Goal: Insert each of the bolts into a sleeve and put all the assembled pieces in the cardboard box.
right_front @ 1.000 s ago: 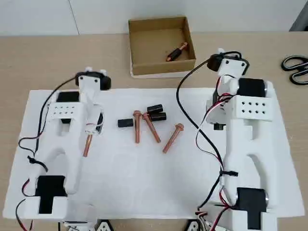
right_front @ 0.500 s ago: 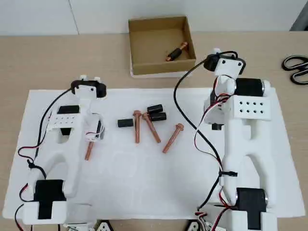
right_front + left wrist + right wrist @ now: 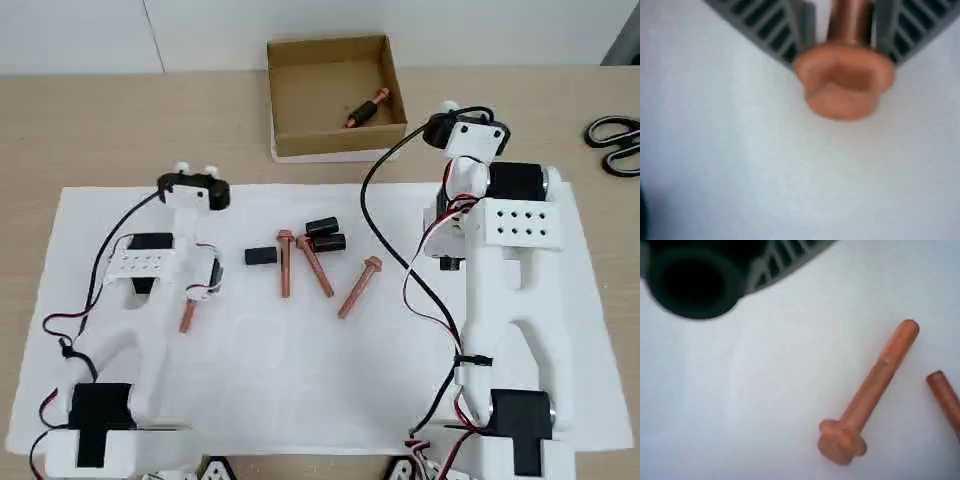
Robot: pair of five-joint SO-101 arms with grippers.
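— What moved on your end?
— I've drawn my left gripper back toward its own base; the bolt pinched between its fingers came along.
— And the right arm?
— Its wrist swung slightly toward the left gripper, sleeve with it, then settled.

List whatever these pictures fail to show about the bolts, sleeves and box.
- The held bolt: blurred in the left wrist view, shank cut off by the edge; in the high view the left arm covers all but one end.
- The held sleeve: blurred and edge-cut in the right wrist view; mostly under the right arm in the high view.
- The assembled piece in the cardboard box: too small to judge bolt depth.
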